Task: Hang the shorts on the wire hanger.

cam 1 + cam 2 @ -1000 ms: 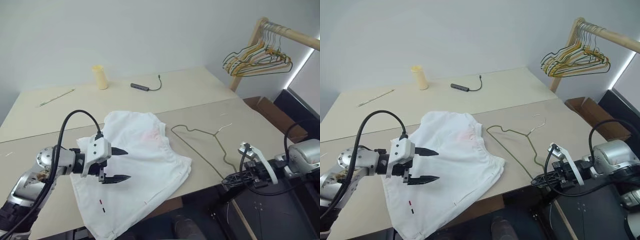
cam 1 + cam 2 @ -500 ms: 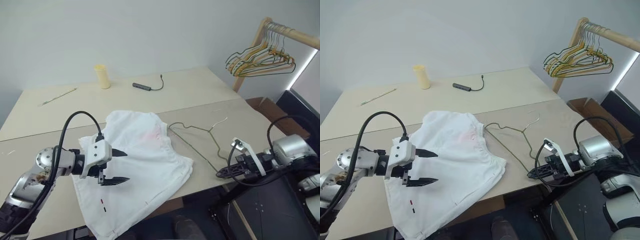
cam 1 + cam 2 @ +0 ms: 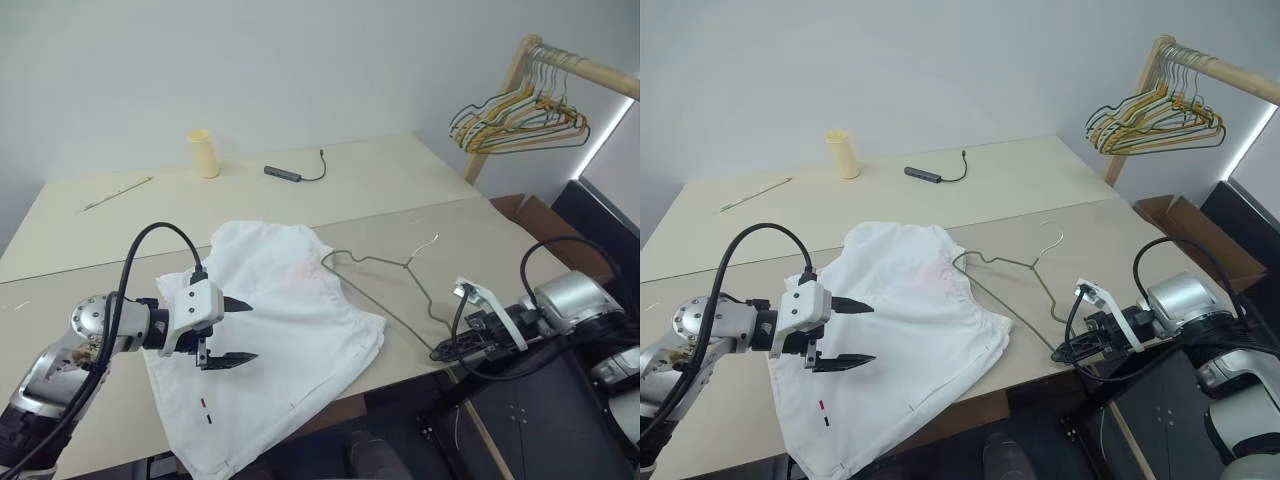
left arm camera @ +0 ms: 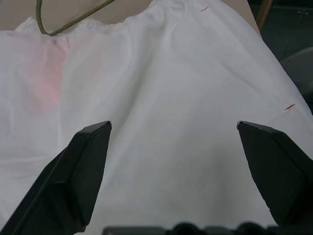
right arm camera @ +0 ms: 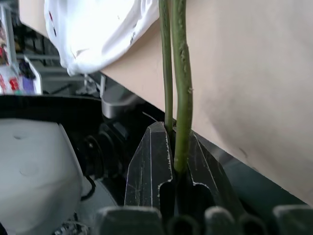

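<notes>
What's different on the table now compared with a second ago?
The right gripper, shut on the wire hanger, has slid it across the table toward the shorts; its far corner now reaches the waistband. The shorts lie as before, and the left gripper still hovers open over them.

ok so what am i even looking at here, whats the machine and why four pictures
It is a two-armed humanoid robot at a table. Two pictures come from cameras in its head, looking down over its arms. The other two come from small cameras on its wrists, looking along each claw.

On the table lie white shorts and a thin wire hanger. Farther back are a yellow cup, a small adapter with a cable and a thin stick. Coloured hangers hang on a rail to the robot's right.

The left claw hovers open over the shorts, holding nothing. The right claw is shut on a corner of the wire hanger at the table edge.
</notes>
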`<act>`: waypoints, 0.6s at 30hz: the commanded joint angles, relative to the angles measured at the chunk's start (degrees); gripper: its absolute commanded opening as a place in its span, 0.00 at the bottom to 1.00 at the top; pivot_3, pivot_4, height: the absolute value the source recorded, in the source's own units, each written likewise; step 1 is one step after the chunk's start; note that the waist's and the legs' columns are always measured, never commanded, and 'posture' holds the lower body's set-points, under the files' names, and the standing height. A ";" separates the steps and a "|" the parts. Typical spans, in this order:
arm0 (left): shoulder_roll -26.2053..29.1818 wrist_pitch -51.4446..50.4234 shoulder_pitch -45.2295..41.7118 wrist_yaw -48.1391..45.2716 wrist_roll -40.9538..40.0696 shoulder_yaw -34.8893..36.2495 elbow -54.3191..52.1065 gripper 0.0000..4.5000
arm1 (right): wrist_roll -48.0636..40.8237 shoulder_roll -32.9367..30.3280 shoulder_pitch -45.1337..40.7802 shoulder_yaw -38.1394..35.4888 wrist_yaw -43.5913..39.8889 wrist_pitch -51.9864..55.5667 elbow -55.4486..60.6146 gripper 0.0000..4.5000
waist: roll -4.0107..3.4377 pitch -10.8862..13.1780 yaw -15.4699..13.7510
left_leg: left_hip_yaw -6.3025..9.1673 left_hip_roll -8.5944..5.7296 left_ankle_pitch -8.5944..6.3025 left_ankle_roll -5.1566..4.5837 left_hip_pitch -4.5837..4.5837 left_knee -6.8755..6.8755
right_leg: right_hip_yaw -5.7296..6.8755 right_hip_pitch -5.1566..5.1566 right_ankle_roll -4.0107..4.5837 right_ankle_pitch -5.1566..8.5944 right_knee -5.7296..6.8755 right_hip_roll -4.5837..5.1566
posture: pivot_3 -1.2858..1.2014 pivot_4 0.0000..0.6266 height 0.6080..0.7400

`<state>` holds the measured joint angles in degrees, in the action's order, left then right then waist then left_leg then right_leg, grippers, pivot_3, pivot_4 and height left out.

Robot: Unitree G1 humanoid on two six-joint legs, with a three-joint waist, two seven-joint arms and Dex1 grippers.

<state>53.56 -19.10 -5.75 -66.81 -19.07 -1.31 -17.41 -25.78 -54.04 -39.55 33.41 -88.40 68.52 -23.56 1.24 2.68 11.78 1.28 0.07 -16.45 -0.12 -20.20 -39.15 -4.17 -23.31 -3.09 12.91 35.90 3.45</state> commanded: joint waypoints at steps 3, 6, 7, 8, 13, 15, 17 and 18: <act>0.34 0.57 0.19 0.80 0.57 0.63 -1.71 1.00 | 2.75 2.17 -4.65 0.18 -2.74 -2.15 -4.65 0.00 | 0.00 0.00 0.16 | -0.01 -0.01 0.00 0.00 0.02 0.00 | -0.02 0.00 0.03 -0.02 0.02 0.00 | 0.46 0.00 1.00; 0.52 0.61 0.88 0.82 0.64 1.18 -1.93 1.00 | 3.78 2.01 -6.68 -0.44 -3.85 -3.54 -9.13 0.00 | -0.02 0.00 0.01 | 0.03 -0.02 0.00 0.00 0.02 0.00 | 0.00 0.00 0.20 -0.13 0.06 0.00 | 0.46 0.00 1.00; 0.52 0.62 1.07 0.84 0.68 1.28 -2.02 1.00 | 3.71 1.59 -7.03 -0.27 -4.03 -4.10 -10.09 0.00 | -0.01 0.00 -0.04 | 0.03 -0.02 0.00 0.00 0.02 0.00 | 0.00 0.00 0.25 -0.15 0.06 0.01 | 0.46 0.00 1.00; 0.50 0.62 1.22 0.88 0.71 1.31 -2.12 1.00 | 3.40 1.21 -7.24 -0.02 -4.08 -4.41 -10.73 0.00 | -0.01 0.00 -0.19 | 0.04 -0.02 0.00 0.00 0.02 0.00 | 0.02 0.00 0.33 -0.20 0.06 0.00 | 0.46 0.00 1.00; 0.27 0.56 1.47 1.15 0.90 0.89 -2.46 1.00 | 2.71 0.58 -7.22 1.67 -4.09 -4.98 -11.29 0.00 | -0.01 0.00 -0.56 | 0.07 -0.07 0.00 0.00 0.00 0.00 | 0.04 0.00 0.39 -0.24 0.04 0.05 | 0.46 0.00 1.00; 0.20 0.53 1.40 1.20 0.89 0.76 -2.49 1.00 | 2.63 0.86 -7.13 2.03 -4.09 -4.85 -11.23 0.00 | -0.01 0.00 -0.56 | 0.07 -0.07 0.00 0.00 0.01 0.00 | 0.04 0.00 0.39 -0.24 0.05 0.05 | 0.46 0.00 1.00; 0.21 0.52 1.25 1.23 0.95 0.72 -2.41 1.00 | 2.62 1.08 -7.21 2.06 -4.09 -4.85 -11.47 0.00 | -0.02 0.00 -0.51 | 0.07 -0.06 0.00 0.00 0.02 -0.01 | 0.03 0.00 0.40 -0.24 0.07 0.03 | 0.46 0.00 1.00; 0.26 0.48 1.24 1.18 0.87 0.82 -2.39 1.00 | 2.73 1.17 -7.31 1.92 -4.09 -4.76 -11.78 0.00 | -0.02 0.00 -0.51 | 0.07 -0.06 0.00 0.00 0.02 -0.01 | 0.03 0.00 0.40 -0.24 0.08 0.03 | 0.46 0.00 1.00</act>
<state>53.55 -19.10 -4.04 -65.82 -18.10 -1.26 -18.24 -22.72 -52.48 -45.43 35.64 -88.87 64.24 -35.39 1.23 2.68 11.27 1.35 0.01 -16.45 -0.12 -20.18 -39.16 -4.14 -23.30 -2.69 12.67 35.99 3.47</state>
